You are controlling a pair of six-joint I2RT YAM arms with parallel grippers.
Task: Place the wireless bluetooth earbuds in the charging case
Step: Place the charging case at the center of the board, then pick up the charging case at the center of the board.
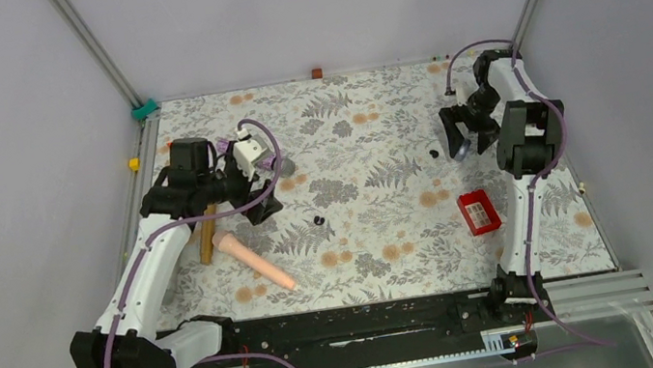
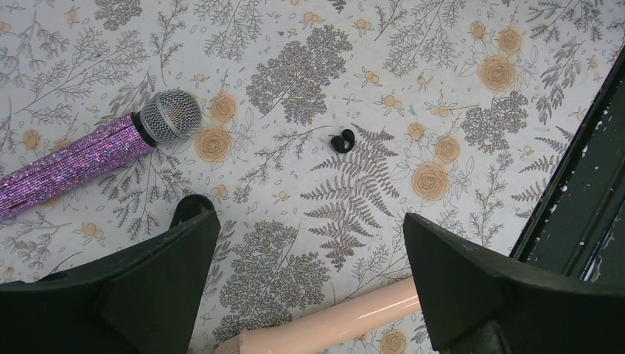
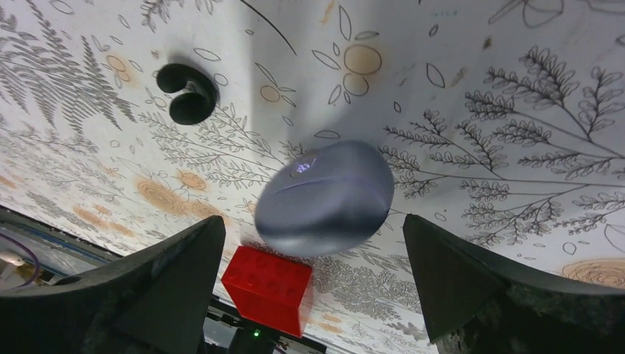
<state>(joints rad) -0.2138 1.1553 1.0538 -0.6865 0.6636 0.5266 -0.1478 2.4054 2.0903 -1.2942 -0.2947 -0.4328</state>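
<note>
One black earbud (image 1: 318, 219) lies on the flowered tablecloth near the middle; the left wrist view shows it (image 2: 341, 140) ahead of my open, empty left gripper (image 2: 306, 221), well apart from it. A second black earbud (image 1: 435, 153) lies just left of my right gripper (image 1: 461, 144) and also shows in the right wrist view (image 3: 188, 92). The grey-blue rounded charging case (image 3: 324, 198) is shut and lies between the fingers of the open right gripper (image 3: 313, 225), which do not touch it. No purple earbud shows.
A purple glitter microphone (image 2: 74, 166) with a grey mesh head (image 2: 171, 116) lies at the left. A peach microphone (image 2: 346, 317) lies under the left gripper. A red box (image 1: 478, 212) sits at the right, near the right arm. A wooden stick (image 1: 208, 236) lies by the left arm.
</note>
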